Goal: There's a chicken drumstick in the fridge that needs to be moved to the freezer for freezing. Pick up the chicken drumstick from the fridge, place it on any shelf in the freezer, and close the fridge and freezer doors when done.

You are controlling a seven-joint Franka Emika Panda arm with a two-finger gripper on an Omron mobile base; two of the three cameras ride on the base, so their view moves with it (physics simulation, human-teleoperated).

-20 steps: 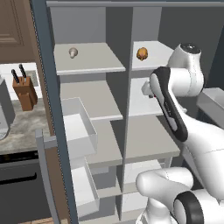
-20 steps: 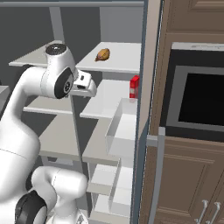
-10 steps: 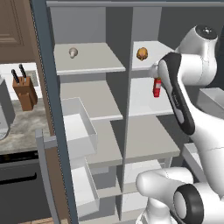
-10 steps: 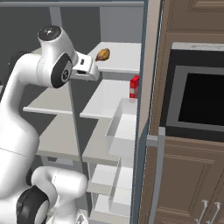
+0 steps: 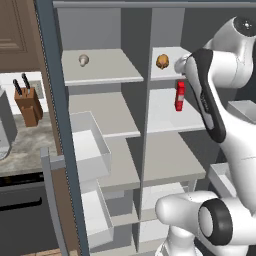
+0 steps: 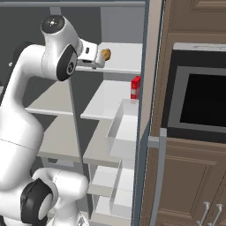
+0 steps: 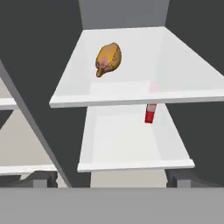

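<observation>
two compartments stand open side by side in the left base view, and reading from the left edge there is first a knife block (image 5: 27, 104) on the counter (image 5: 22, 150) at middle left, then the freezer (image 5: 102, 75) with a small pale mushroom-like knob (image 5: 83, 60) on its top shelf, then the fridge (image 5: 167, 107) right of the centre divider. the chicken drumstick (image 5: 162, 61) sits on the fridge's top shelf in the upper centre of that frame, and a slim red bottle (image 5: 179, 95) stands on the shelf just below it. the gripper (image 5: 181, 64) hovers just beside the drumstick at the same shelf height, apart from it as far as i can tell.

in the right base view the gripper (image 6: 98, 57) shows at upper centre, the drumstick (image 6: 105, 54) just past it, the bottle (image 6: 135, 88) lower right of that. in the hand view the drumstick (image 7: 108, 59) lies in the upper middle on its shelf, the bottle (image 7: 150, 113) below.

i cannot tell how wide the jaws stand; nothing is held.

the risk i see: the drumstick is rounded and lies loose, so a reach that arrives slightly off centre could nudge it deeper along the shelf rather than straddle it. coming in low could also catch the fingers on the shelf's front lip.
</observation>
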